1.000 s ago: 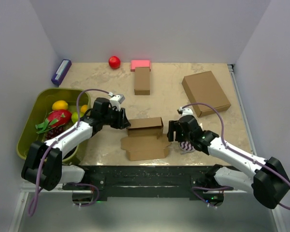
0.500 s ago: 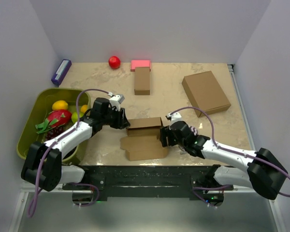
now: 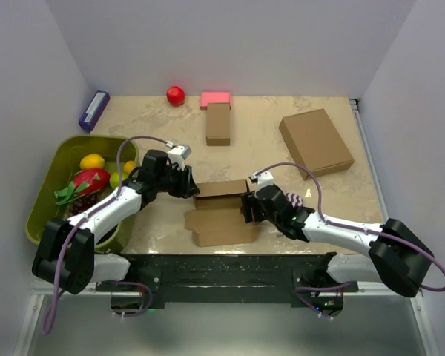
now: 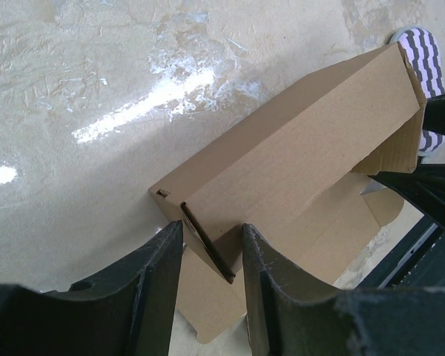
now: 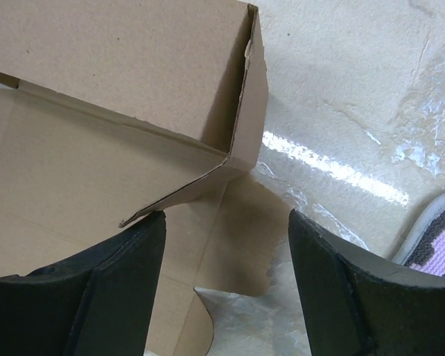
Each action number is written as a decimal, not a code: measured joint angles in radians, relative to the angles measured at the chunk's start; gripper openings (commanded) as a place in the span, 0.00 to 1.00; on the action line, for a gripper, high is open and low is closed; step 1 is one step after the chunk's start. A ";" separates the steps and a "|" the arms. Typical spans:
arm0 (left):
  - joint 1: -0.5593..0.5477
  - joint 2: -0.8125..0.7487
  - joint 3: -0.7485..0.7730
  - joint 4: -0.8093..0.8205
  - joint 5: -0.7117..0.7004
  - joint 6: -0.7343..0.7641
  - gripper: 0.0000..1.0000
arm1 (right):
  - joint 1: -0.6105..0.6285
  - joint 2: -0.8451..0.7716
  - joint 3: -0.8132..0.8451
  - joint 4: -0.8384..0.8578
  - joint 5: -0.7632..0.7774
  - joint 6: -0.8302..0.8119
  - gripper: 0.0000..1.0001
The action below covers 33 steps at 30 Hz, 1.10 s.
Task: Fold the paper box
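Note:
The paper box (image 3: pixel 221 213) lies near the front middle of the table, partly folded, with its back wall standing up and its base flat. My left gripper (image 3: pixel 190 185) is at the box's left end. In the left wrist view its fingers (image 4: pixel 159 274) close narrowly round the end flap (image 4: pixel 208 245). My right gripper (image 3: pixel 247 208) is at the box's right end and is open. In the right wrist view its fingers (image 5: pixel 133 259) straddle the right corner (image 5: pixel 241 159) and the flat flap (image 5: pixel 252 237) without touching them.
A striped cloth item (image 3: pixel 291 202) lies by my right arm. A larger brown box (image 3: pixel 316 142) is at the back right. A narrow brown box (image 3: pixel 218 124), a pink block (image 3: pixel 215 98) and a red ball (image 3: pixel 176 94) are behind. A green bin (image 3: pixel 55 159) of fruit is at the left.
My right gripper has moved left, from beside the striped cloth to the box's right end. The left arm and the box have not moved.

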 measured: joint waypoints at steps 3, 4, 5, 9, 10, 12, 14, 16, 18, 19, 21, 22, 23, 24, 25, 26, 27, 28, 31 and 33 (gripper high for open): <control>0.000 0.000 0.000 0.000 0.000 0.003 0.42 | 0.000 -0.008 0.000 -0.002 0.021 0.002 0.68; 0.000 0.000 0.000 0.000 0.000 0.004 0.42 | 0.000 -0.014 0.000 -0.002 0.028 0.002 0.68; 0.000 0.000 0.000 0.000 0.000 0.005 0.42 | 0.000 -0.020 0.000 -0.002 0.037 0.001 0.68; 0.000 0.000 0.000 0.000 0.000 0.007 0.42 | 0.000 -0.023 0.004 0.002 0.076 -0.004 0.65; 0.000 0.000 0.000 0.000 0.000 0.008 0.42 | 0.000 -0.016 0.007 0.006 0.081 -0.008 0.64; 0.000 0.000 0.000 0.000 0.000 0.009 0.42 | 0.000 0.016 0.023 0.025 0.085 -0.027 0.64; 0.000 0.000 0.000 0.000 0.000 0.010 0.41 | 0.000 0.058 0.039 0.054 0.085 -0.053 0.64; 0.000 0.000 0.000 0.000 0.000 0.010 0.41 | 0.000 0.096 0.048 0.086 0.084 -0.082 0.64; 0.000 0.000 0.000 0.000 0.000 0.010 0.41 | 0.000 0.118 0.048 0.120 0.081 -0.106 0.64; 0.000 0.000 0.000 0.000 0.000 0.010 0.41 | 0.000 0.126 0.048 0.137 0.079 -0.118 0.63; 0.000 0.000 0.000 0.000 0.000 0.010 0.41 | 0.000 0.137 0.048 0.179 0.074 -0.141 0.61; 0.000 0.000 0.000 0.000 0.000 0.010 0.41 | 0.000 0.140 0.048 0.195 0.074 -0.150 0.59; 0.000 0.000 0.000 0.000 0.000 0.010 0.41 | 0.000 0.144 0.048 0.220 0.074 -0.161 0.57; 0.000 -0.001 0.000 0.000 0.000 0.010 0.41 | 0.000 0.149 0.048 0.242 0.073 -0.172 0.55; 0.000 -0.001 0.000 0.000 0.000 0.010 0.41 | 0.000 0.153 0.048 0.262 0.073 -0.181 0.54; 0.000 -0.001 0.000 0.000 0.000 0.010 0.41 | 0.000 0.156 0.047 0.279 0.073 -0.188 0.48; 0.000 -0.001 0.000 0.000 -0.001 0.010 0.41 | 0.000 0.163 0.045 0.304 0.073 -0.198 0.46; 0.000 -0.002 0.000 0.000 -0.002 0.010 0.41 | 0.000 0.171 0.045 0.320 0.072 -0.208 0.43; 0.000 -0.002 0.000 -0.001 -0.004 0.010 0.41 | 0.000 0.199 0.045 0.351 0.074 -0.225 0.39; 0.000 -0.002 0.000 -0.001 -0.006 0.010 0.41 | 0.000 0.212 0.045 0.362 0.074 -0.232 0.36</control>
